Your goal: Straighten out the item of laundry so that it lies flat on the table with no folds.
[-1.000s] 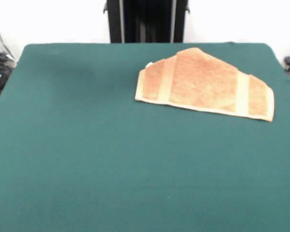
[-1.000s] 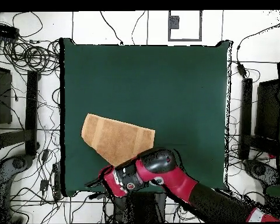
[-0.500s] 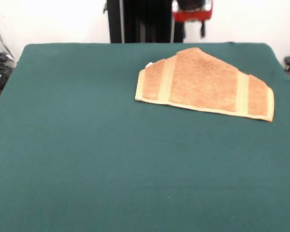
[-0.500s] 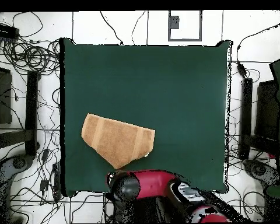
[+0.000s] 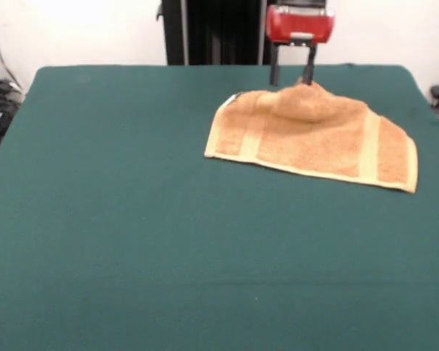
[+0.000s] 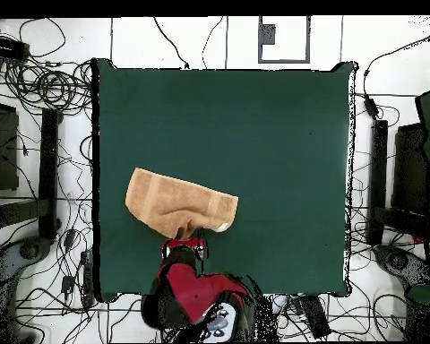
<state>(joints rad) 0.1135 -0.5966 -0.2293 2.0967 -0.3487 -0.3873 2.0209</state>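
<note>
Straddling the orange-tan terry towel (image 5: 314, 131) peak at twelve o'clock, red-black gripper (image 5: 292, 79) wide open, dark green cloth table (image 5: 132, 234) beneath.

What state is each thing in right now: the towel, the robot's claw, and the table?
towel: folded, not flat; its far point is bunched up and raised at the gripper.
gripper: down at the towel's raised point, fingers straddling it; it has not closed on the cloth.
table: green top, the towel lying near one edge.
</note>
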